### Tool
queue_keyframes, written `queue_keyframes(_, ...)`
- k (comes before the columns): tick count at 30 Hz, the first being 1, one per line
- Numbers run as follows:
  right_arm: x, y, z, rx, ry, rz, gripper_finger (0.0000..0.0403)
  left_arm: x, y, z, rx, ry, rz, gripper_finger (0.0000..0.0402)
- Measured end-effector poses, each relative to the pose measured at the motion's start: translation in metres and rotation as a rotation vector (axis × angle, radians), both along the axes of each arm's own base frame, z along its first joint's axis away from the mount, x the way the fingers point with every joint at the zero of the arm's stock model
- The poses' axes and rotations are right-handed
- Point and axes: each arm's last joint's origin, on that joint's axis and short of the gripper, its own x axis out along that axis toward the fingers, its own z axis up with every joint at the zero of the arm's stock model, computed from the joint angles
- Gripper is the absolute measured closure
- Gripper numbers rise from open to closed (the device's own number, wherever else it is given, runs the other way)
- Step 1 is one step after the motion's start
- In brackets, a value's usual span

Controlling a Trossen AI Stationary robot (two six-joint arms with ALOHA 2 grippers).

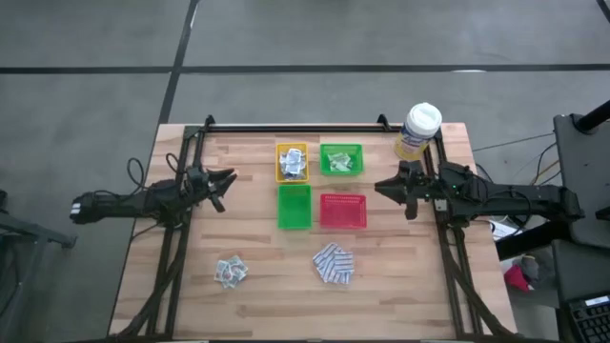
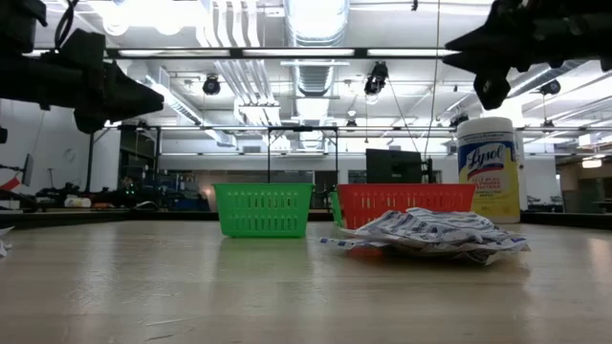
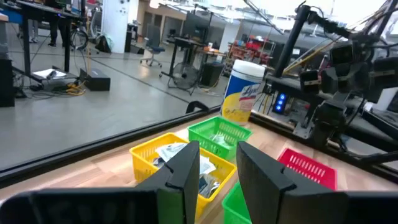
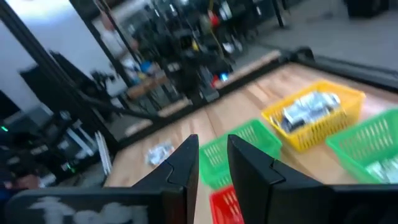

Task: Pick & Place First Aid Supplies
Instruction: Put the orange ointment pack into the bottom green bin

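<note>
Both arms are up off the table, nothing in either pincer. The left gripper (image 1: 227, 181) sits left of the trays with its jaws a narrow gap apart and bare air between them. The right gripper (image 1: 386, 187) hangs just right of the red tray (image 1: 343, 211), jaws also slightly parted and empty.

Supplies: white-grey sachets (image 1: 292, 164) are in the yellow tray (image 1: 292, 150), pale green strips (image 1: 340, 163) in the back green tray (image 1: 341, 149). A loose pile of blue-and-white pads (image 1: 334, 264) lies on the near half of the table, a smaller pile of packets (image 1: 231, 272) to its left, well apart. The front green tray (image 1: 294, 207) and the red one look empty. The Lysol canister (image 1: 417, 131) stands at the back right corner.
</note>
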Motion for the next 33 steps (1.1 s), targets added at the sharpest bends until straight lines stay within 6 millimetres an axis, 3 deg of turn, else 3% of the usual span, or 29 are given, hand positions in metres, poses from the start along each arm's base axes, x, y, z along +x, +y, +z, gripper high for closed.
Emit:
queue_keyframes(12, -0.013, 0.002, -0.029, -0.012, -0.183, 0.000, 0.0333, 0.001, -0.003, -0.001, 0.031, 0.026, -0.109, 0.0293)
queue_keyframes(22, -0.015, 0.002, -0.053, -0.005, -0.146, 0.001, 0.0325, 0.002, -0.005, -0.001, 0.037, 0.039, -0.186, 0.0294)
queue_keyframes(28, -0.015, 0.002, -0.053, 0.090, -0.144, -0.004, 0.0318, 0.002, -0.005, -0.001, 0.000, 0.019, -0.185, 0.0294)
queue_keyframes(33, -0.017, 0.002, -0.042, 0.008, -0.249, -0.012, 0.0316, 0.002, -0.005, 0.002, 0.003, -0.016, -0.194, 0.0294)
